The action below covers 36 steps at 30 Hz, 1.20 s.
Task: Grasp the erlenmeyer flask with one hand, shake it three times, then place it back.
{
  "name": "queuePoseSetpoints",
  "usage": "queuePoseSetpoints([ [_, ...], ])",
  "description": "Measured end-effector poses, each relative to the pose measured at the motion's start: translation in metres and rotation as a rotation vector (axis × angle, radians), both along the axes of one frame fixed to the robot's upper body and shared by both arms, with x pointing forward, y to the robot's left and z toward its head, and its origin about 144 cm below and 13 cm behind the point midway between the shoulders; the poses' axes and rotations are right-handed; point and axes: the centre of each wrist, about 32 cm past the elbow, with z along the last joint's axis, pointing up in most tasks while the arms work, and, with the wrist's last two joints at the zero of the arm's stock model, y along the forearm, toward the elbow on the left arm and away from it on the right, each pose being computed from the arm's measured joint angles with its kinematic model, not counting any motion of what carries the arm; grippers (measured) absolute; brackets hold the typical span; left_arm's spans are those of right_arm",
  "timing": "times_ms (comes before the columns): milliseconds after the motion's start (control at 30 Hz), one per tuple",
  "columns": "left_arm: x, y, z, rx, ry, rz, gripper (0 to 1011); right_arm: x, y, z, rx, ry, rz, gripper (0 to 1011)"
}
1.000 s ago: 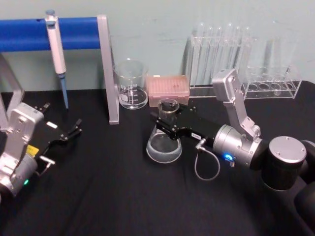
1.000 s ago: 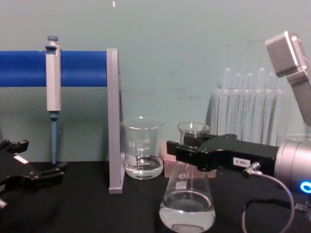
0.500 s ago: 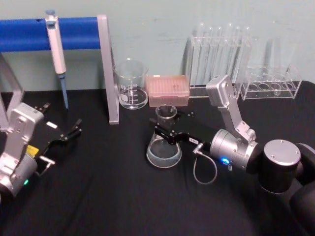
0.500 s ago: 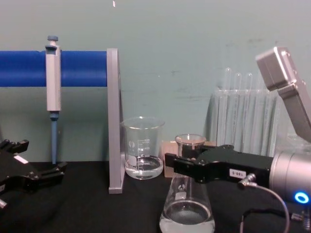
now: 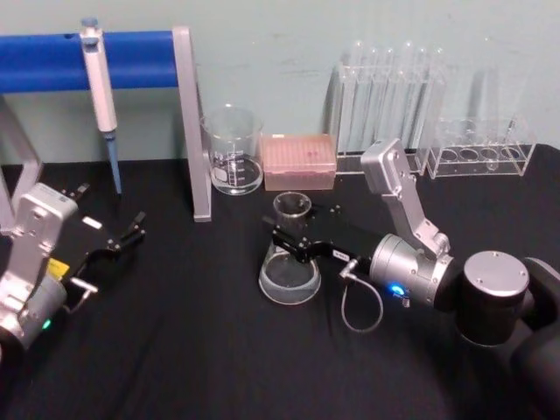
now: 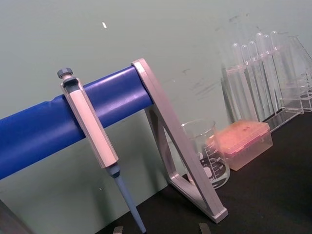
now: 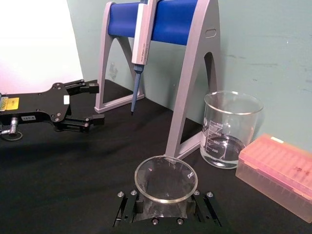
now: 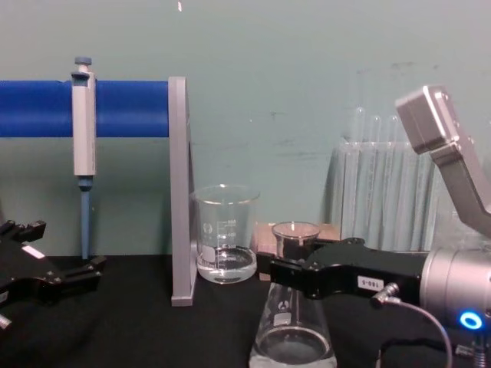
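Observation:
The erlenmeyer flask (image 5: pixel 289 273) is clear glass with a little liquid and stands upright at mid-table, low over the black cloth. I cannot tell whether its base touches the cloth. My right gripper (image 5: pixel 286 239), the hand, is shut on its neck just under the rim (image 8: pixel 296 229). In the right wrist view the black fingers (image 7: pixel 125 208) flank the neck below the flask's round mouth (image 7: pixel 165 179). The chest view shows the right gripper (image 8: pixel 288 276) level across the flask (image 8: pixel 292 337). My left gripper (image 5: pixel 114 212) rests open at the left, apart from the flask.
A glass beaker (image 5: pixel 233 162) and a pink tip box (image 5: pixel 299 160) stand just behind the flask. The blue stand's grey leg (image 5: pixel 194 131) and hanging pipette (image 5: pixel 99 87) lie to the left. Test-tube racks (image 5: pixel 389 96) line the back right.
The right gripper has come down with the flask, slightly toward me, so the flask sits lower. The left arm has not moved.

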Motion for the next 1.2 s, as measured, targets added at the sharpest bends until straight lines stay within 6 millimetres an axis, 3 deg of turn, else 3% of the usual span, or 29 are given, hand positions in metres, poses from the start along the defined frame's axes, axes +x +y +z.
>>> queuePoseSetpoints([
  [600, 0.0000, 0.0000, 0.0000, 0.000, 0.000, 0.000, 1001, 0.0000, 0.0005, -0.0005, -0.008, 0.001, 0.001, 457],
  [667, 0.0000, 0.0000, 0.0000, 0.000, 0.000, 0.000, 1001, -0.0001, 0.0002, -0.0011, -0.010, 0.005, 0.001, 489],
  [700, 0.0000, 0.0000, 0.0000, 0.000, 0.000, 0.000, 1001, -0.0001, 0.0003, -0.0010, -0.010, 0.005, 0.001, 556],
  [1067, 0.0000, 0.0000, 0.0000, 0.000, 0.000, 0.000, 1001, -0.0001, 0.0001, -0.0011, -0.009, 0.005, 0.000, 898],
  [1200, 0.0000, 0.0000, 0.0000, 0.000, 0.000, 0.000, 1001, -0.0001, 0.0001, -0.0010, -0.009, 0.004, 0.000, 963],
])
